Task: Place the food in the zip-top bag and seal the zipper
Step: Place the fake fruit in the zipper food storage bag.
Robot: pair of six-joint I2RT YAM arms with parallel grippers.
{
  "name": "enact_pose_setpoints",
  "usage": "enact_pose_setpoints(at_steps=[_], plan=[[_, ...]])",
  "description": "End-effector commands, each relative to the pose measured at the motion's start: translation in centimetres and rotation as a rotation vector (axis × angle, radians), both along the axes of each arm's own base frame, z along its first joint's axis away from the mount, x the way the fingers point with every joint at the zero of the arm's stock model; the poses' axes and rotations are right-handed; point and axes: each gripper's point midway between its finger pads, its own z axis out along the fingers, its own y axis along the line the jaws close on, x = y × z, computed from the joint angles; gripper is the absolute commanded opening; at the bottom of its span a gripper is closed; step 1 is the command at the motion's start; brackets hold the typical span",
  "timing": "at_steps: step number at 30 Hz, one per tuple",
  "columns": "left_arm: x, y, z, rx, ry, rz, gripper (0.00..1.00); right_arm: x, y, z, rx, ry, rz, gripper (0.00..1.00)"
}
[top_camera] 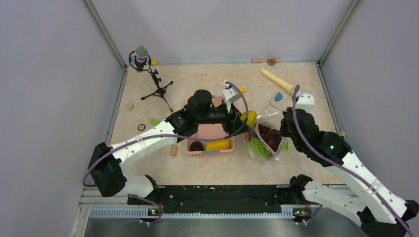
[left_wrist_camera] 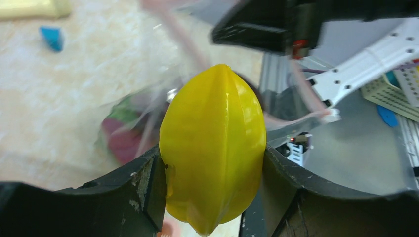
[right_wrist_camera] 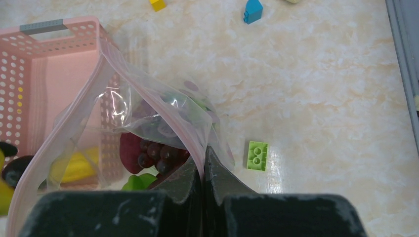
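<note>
The table (top_camera: 207,74) is pale and marbled. The pink basket (top_camera: 212,150) sits on it near the middle, with a yellow piece (top_camera: 218,145) and a dark piece (top_camera: 196,146) at its near end.

The zip-top bag (right_wrist_camera: 148,98) lies just right of the basket, a small gap apart from it, with its mouth gaping upward. My right hand (right_wrist_camera: 202,163) is closed tight on the bag's rim. It pinches the pinkish zipper (right_wrist_camera: 103,54) strip between its fingers and holds that edge up off the table.

The beige rolling pin (top_camera: 277,80) lies well beyond the bag, toward the far right corner.

My left hand (left_wrist_camera: 212,173) is about half spread and clamped on the yellow fruit (left_wrist_camera: 212,143), a ridged, pointed piece gripped across its middle. It is up in the air over the basket's right edge, just beside the bag's mouth.

Inside the bag are dark purple-brown pieces (right_wrist_camera: 158,153), a magenta piece (right_wrist_camera: 129,148) and a green piece (right_wrist_camera: 136,181).

A small green block (right_wrist_camera: 257,155) lies on the table just right of the bag, apart from it.
</note>
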Motion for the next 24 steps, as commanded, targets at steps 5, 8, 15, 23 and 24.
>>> enact_pose_setpoints(at_steps=[5,8,15,23,24], plan=[[-3.0,-2.2,9.7,-0.237,-0.21,-0.068,0.0,0.2,0.3,1.0,0.038,-0.038,0.012,0.01],[-3.6,-3.2,10.6,-0.271,-0.202,-0.093,0.0,0.2,0.4,1.0,0.041,-0.038,0.016,0.01],[-3.0,-6.2,9.9,-0.243,-0.166,-0.098,0.04,0.1,0.5,1.1,0.047,-0.042,0.027,0.01],[-2.9,-7.9,8.3,-0.158,-0.169,-0.086,0.36,0.0,0.6,1.2,0.05,-0.044,0.031,0.01],[-2.9,-7.9,8.2,-0.152,-0.171,-0.083,0.42,0.0,0.6,1.2,0.052,-0.045,0.032,0.01]])
